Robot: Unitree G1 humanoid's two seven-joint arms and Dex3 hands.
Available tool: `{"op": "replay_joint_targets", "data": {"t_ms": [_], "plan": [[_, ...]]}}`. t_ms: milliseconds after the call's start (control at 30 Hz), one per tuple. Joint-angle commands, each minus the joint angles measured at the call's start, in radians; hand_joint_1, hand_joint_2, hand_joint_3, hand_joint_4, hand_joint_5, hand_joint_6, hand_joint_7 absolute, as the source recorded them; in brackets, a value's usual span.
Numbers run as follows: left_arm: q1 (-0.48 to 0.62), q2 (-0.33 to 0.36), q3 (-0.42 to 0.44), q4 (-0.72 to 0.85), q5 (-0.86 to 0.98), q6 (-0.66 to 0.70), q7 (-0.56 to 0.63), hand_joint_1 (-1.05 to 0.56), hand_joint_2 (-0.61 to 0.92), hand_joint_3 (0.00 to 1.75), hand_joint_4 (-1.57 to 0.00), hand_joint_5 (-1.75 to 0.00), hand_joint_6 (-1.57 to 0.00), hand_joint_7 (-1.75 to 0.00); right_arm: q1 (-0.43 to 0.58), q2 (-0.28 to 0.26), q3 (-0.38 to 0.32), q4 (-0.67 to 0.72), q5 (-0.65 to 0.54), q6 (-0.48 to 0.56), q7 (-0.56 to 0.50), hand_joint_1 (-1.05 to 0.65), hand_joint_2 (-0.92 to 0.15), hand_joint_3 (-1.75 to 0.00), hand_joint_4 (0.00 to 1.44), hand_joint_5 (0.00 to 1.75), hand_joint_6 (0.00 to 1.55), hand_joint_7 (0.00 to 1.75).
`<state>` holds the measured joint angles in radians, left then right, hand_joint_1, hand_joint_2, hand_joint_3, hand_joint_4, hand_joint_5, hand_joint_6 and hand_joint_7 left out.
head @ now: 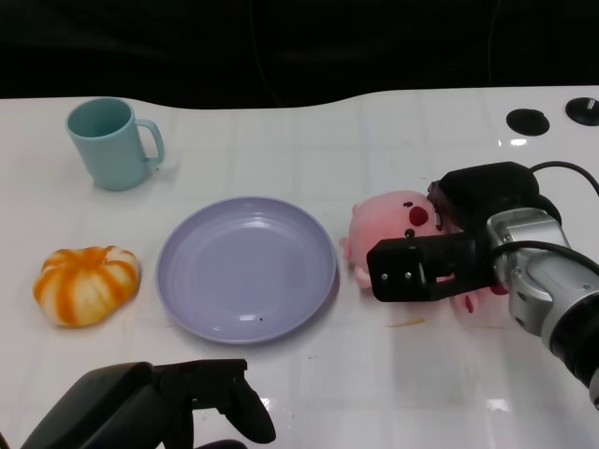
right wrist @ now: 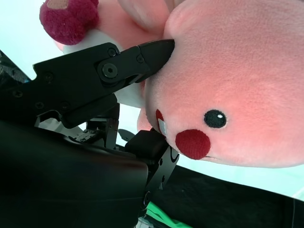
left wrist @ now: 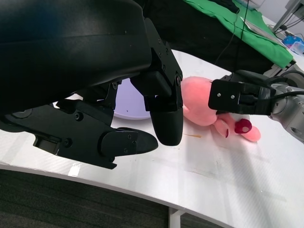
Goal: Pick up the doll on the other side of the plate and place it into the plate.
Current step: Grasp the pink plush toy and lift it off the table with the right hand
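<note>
My right robot hand point(head: 440, 257) is on the doll point(head: 388, 224), and the pink doll lies on the tabletop point(head: 374, 140) just beside the plate point(head: 246, 267), on the plate's right side. In the right wrist view my fingers point(right wrist: 142, 57) are still closing around the doll, so I am not gripping it yet, and it does not look lifted yet. The doll lies with its head toward the plate and its feet pointing away, out past my right robot hand. My left robot hand point(head: 168, 407) is down at the near edge of the tabletop, well apart from the doll, and it holds nothing, with its fingers a little spread. So the right one is the near one for this job. The plate is to the left of the doll, and its rim almost touches the doll's head. I judge the move is short: up, over the rim, then down. The middle of the plate is bare. A pumpkin point(head: 86, 285) and a cup point(head: 112, 143) sit on the far side of the plate, out of my way.
</note>
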<state>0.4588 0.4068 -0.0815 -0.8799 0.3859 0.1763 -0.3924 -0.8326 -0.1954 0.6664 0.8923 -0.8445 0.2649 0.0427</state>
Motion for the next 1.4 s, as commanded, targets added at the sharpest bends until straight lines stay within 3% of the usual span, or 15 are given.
{"op": "replay_joint_targets", "data": {"t_ms": [33,200,233,267,300,367,433,500,600,667,733,1067,1267,1400], "plan": [[-0.002,0.008,0.005,-0.009,-0.001,0.003,-0.012,-0.23,0.92,0.41,-0.56,-1.75,-0.68,-0.98,0.047,-0.005,-0.034,-0.026,0.029,-0.004,-0.029,-0.38,-0.92,-0.2,0.78,1.64,0.92,0.02],[-0.005,0.009,0.008,-0.008,-0.003,0.011,-0.016,-0.24,0.92,0.41,-0.56,-1.75,-0.68,-0.98,0.088,-0.034,-0.095,-0.103,0.071,-0.031,-0.077,-0.34,-0.92,-0.22,0.78,1.69,1.14,0.1],[-0.005,0.008,0.008,-0.009,-0.003,0.014,-0.017,-0.24,0.92,0.41,-0.56,-1.75,-0.68,-0.98,0.099,-0.039,-0.111,-0.119,0.081,-0.038,-0.089,-0.32,-0.91,-0.27,0.82,1.72,1.18,0.28],[-0.005,0.007,0.008,-0.01,-0.002,0.016,-0.018,-0.24,0.92,0.41,-0.56,-1.75,-0.68,-0.98,0.106,-0.043,-0.122,-0.13,0.087,-0.043,-0.097,-0.31,-0.89,-0.33,0.86,1.73,1.01,0.8],[-0.007,0.007,0.009,-0.008,-0.003,0.014,-0.018,-0.24,0.92,0.42,-0.56,-1.75,-0.68,-0.98,0.115,-0.046,-0.134,-0.144,0.093,-0.048,-0.111,-0.31,-0.89,-0.35,0.87,1.74,0.93,1.01],[-0.008,0.008,0.01,-0.004,-0.005,0.012,-0.017,-0.23,0.92,0.41,-0.56,-1.75,-0.67,-0.98,0.134,-0.053,-0.162,-0.171,0.11,-0.065,-0.144,-0.32,-0.89,-0.38,0.91,1.75,0.8,1.34],[-0.009,0.009,0.012,0.001,-0.007,0.006,-0.016,-0.23,0.92,0.41,-0.56,-1.75,-0.67,-0.98,0.154,-0.063,-0.187,-0.2,0.122,-0.087,-0.177,-0.32,-0.9,-0.38,0.92,1.75,0.73,1.51],[-0.009,0.011,0.013,0.004,-0.009,0.004,-0.015,-0.23,0.92,0.41,-0.57,-1.75,-0.67,-0.98,0.17,-0.069,-0.208,-0.221,0.132,-0.1,-0.199,-0.31,-0.88,-0.36,0.94,1.75,0.76,1.42],[-0.01,0.011,0.014,0.005,-0.011,0.008,-0.017,-0.23,0.92,0.4,-0.56,-1.75,-0.68,-0.98,0.184,-0.074,-0.23,-0.241,0.139,-0.105,-0.218,-0.29,-0.75,-0.59,0.95,1.75,0.74,1.53],[-0.009,0.011,0.016,0.008,-0.013,0.003,-0.015,-0.22,0.92,0.4,-0.56,-1.75,-0.68,-0.98,0.194,-0.08,-0.243,-0.247,0.142,-0.125,-0.239,-0.26,-0.65,-0.71,0.95,1.75,0.7,1.7],[-0.009,0.014,0.017,0.008,-0.012,0.001,-0.016,-0.23,0.92,0.4,-0.56,-1.75,-0.68,-0.97,0.202,-0.083,-0.257,-0.254,0.149,-0.135,-0.246,-0.25,-0.59,-0.82,0.95,1.75,0.7,1.72],[-0.009,0.013,0.02,0.02,-0.015,-0.01,-0.013,-0.23,0.92,0.39,-0.57,-1.75,-0.68,-0.97,0.214,-0.079,-0.32,-0.273,0.194,-0.164,-0.272,-0.24,-0.5,-1.0,0.97,1.75,0.72,1.74],[-0.016,0.01,0.013,0.029,-0.014,-0.013,-0.012,-0.23,0.92,0.4,-0.57,-1.75,-0.68,-0.96,0.193,-0.066,-0.35,-0.322,0.234,-0.161,-0.239,-0.23,-0.48,-1.08,0.99,1.75,0.75,1.75],[-0.021,0.005,0.001,0.036,-0.006,-0.02,-0.005,-0.23,0.92,0.4,-0.57,-1.75,-0.68,-0.96,0.17,-0.046,-0.348,-0.365,0.247,-0.15,-0.196,-0.23,-0.43,-1.24,0.99,1.75,0.76,1.75]]}}
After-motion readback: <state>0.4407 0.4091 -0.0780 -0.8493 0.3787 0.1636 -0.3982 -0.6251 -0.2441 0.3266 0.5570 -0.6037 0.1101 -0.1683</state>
